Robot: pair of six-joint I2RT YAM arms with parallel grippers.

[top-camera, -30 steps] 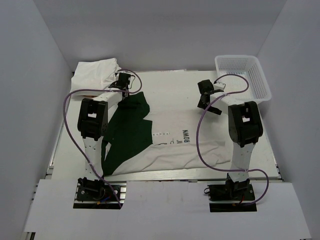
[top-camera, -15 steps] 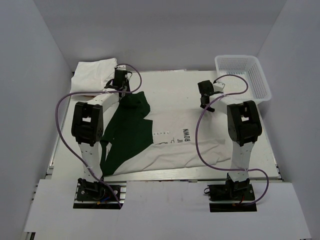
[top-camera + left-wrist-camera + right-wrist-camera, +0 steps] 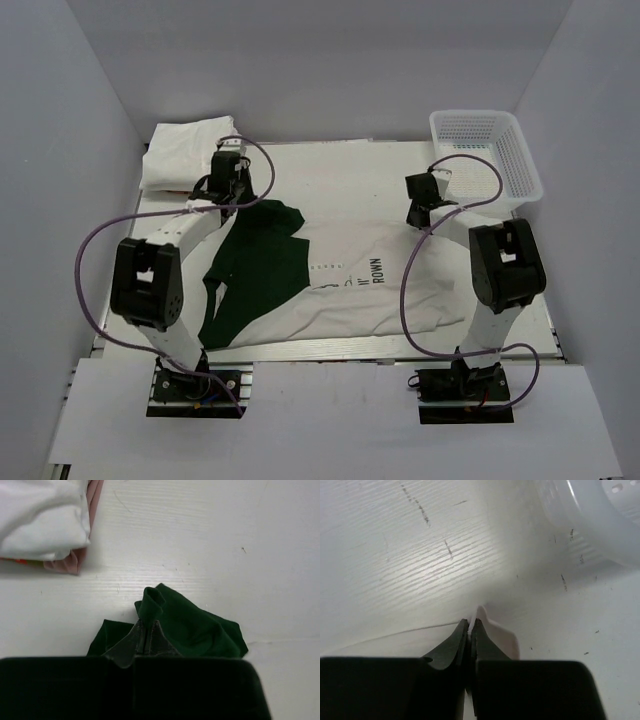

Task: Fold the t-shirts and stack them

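Table (image 3: 330,165) is taken up mid by tee (image 3: 350,290), spread flat, print up. Folded stack (image 3: 180,150) sits at far-left corner, basket (image 3: 490,150) at far right. Green sleeve (image 3: 195,625) is clenched by L gripper (image 3: 145,630); white far edge (image 3: 492,627) is pinched by R gripper (image 3: 470,626), just beside basket. For a clean fold, both ends should be lifted together, kept level and taut, then laid over w/o dragging the body.
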